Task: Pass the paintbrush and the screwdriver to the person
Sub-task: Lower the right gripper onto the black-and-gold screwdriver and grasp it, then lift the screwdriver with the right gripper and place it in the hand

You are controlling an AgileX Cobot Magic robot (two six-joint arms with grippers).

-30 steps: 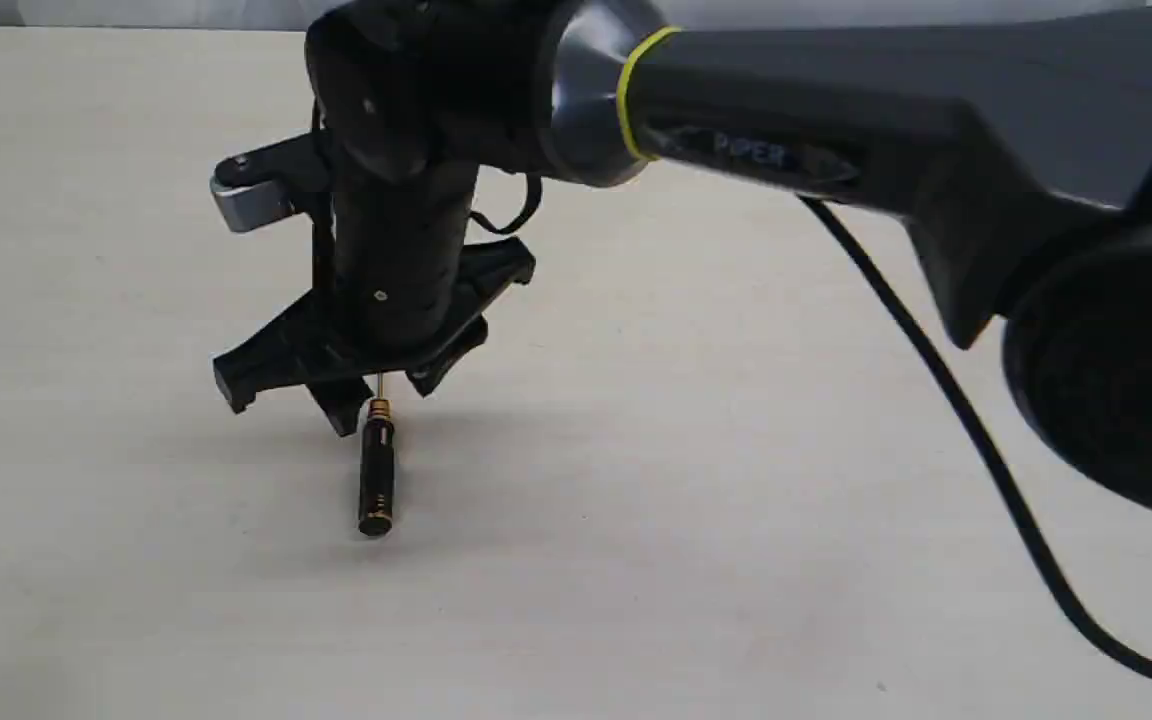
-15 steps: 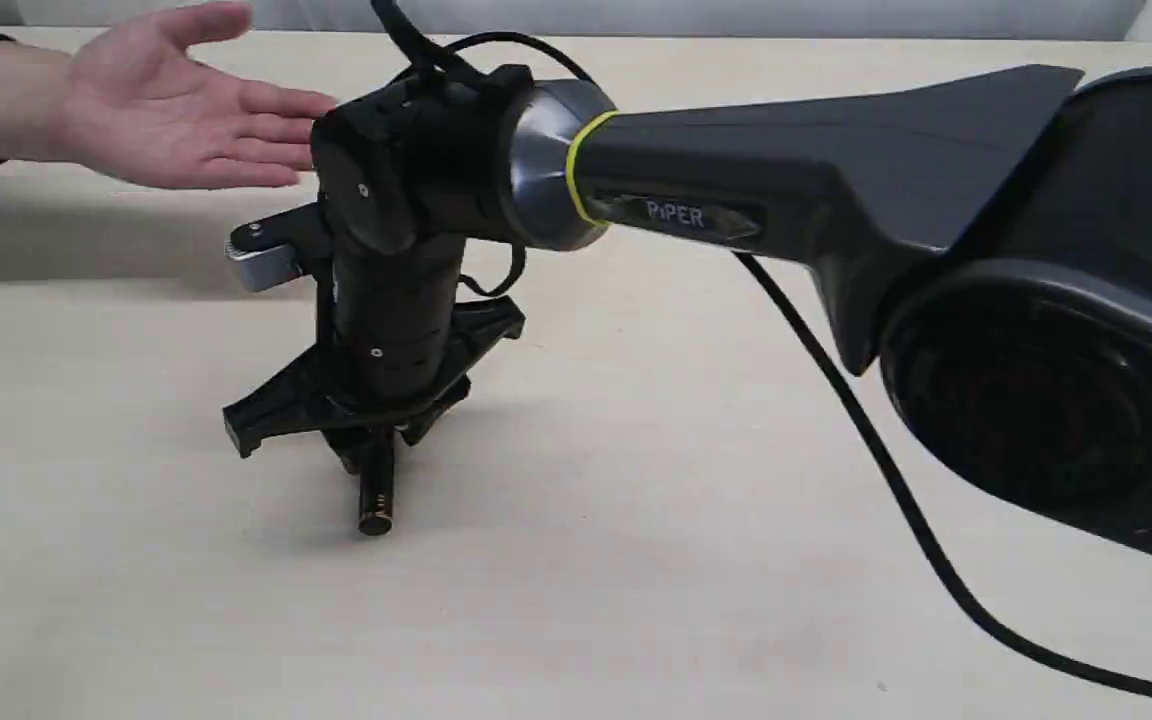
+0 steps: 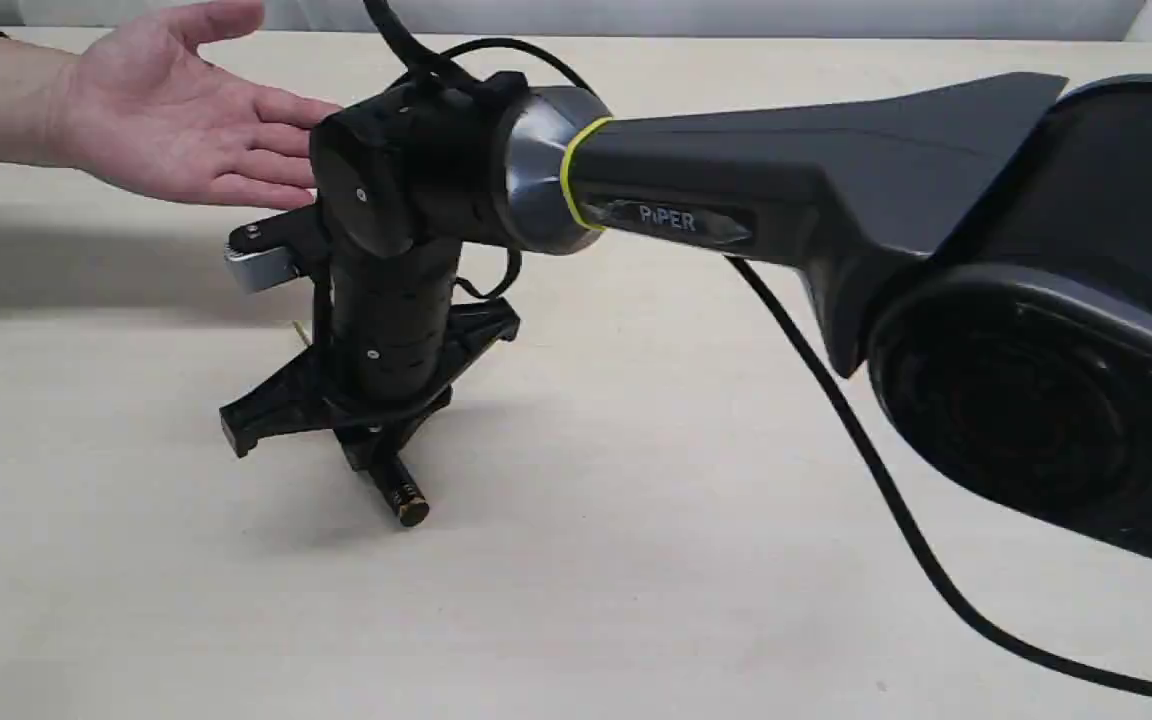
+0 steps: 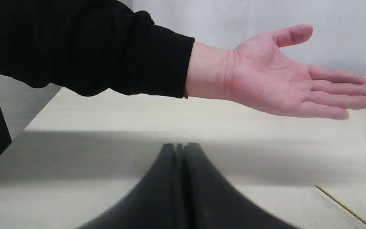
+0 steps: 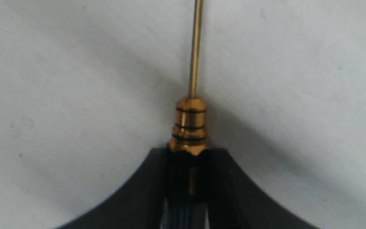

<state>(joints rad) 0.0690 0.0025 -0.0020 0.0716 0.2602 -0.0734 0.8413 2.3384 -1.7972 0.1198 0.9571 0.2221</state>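
Screwdriver (image 5: 190, 124) grasp step: right claw (image 3: 376, 455) clamped on its black handle, down at tabletop (image 3: 636, 560), near and below person's hand (image 3: 156, 110), palm up. Left claw (image 4: 179, 147) closed together, empty, facing hand. Paintbrush unseen. Next likely: lift, carry to hand, let go.

Lighting's bright, soft and even, looks like it comes from overhead. The pale surface (image 3: 636, 600) shows fuzzy gray shadows under the arm (image 3: 836, 170) and a broad darker band below the person's hand (image 3: 156, 110). There's a bit of glare on the arm's silver ring (image 3: 536, 150). In the left wrist view the left claw (image 4: 179, 148) is a blurry black blob. The right wrist view has a cool bluish cast, with the screwdriver (image 5: 190, 124) soft and the right claw (image 5: 187, 152) pure black, no detail.
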